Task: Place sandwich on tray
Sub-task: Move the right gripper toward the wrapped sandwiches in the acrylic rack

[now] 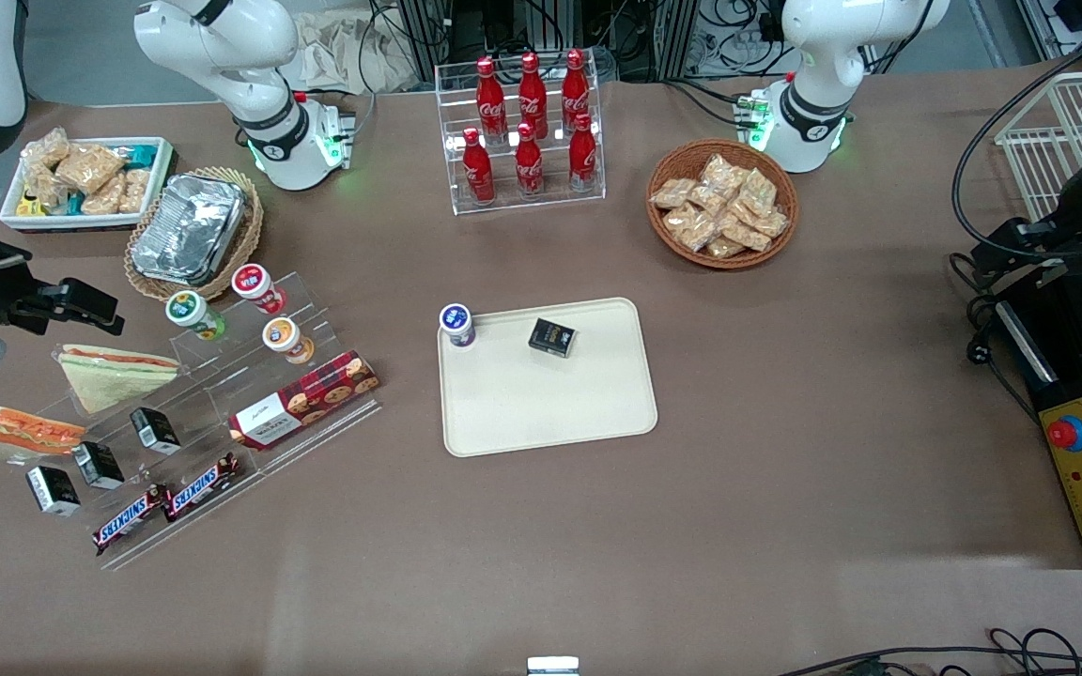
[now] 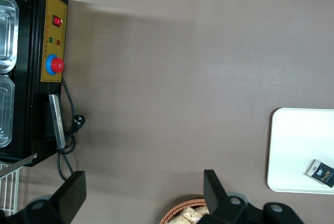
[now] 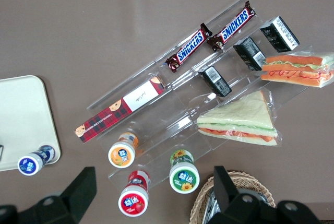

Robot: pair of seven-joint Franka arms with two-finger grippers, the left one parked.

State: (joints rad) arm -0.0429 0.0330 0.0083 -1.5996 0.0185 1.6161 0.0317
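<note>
The sandwich [image 1: 29, 434] [image 3: 297, 69], a cream-yellow wedge with thick orange-red filling in clear wrap, lies at the working arm's end of the table, beside the acrylic stand [image 1: 222, 413]. The beige tray [image 1: 550, 413] [image 3: 21, 114] [image 2: 297, 145] sits mid-table and carries a blue-lidded cup [image 1: 456, 325] and a small black box [image 1: 552, 337]. My gripper [image 1: 104, 314] [image 3: 154, 192] hovers open and holds nothing. It is above the stand's farther end, over the small cups, apart from the sandwich.
A greenish-white wedge sandwich [image 1: 118, 371] [image 3: 240, 119] lies on the stand with three small cups [image 3: 182, 177], a cookie box [image 1: 306, 399], Snickers bars [image 1: 165, 502] and black boxes [image 1: 100, 465]. A foil container [image 1: 189, 230], a white tub [image 1: 81, 178], a cola rack [image 1: 527, 131] and a snack basket [image 1: 722, 202] stand farther back.
</note>
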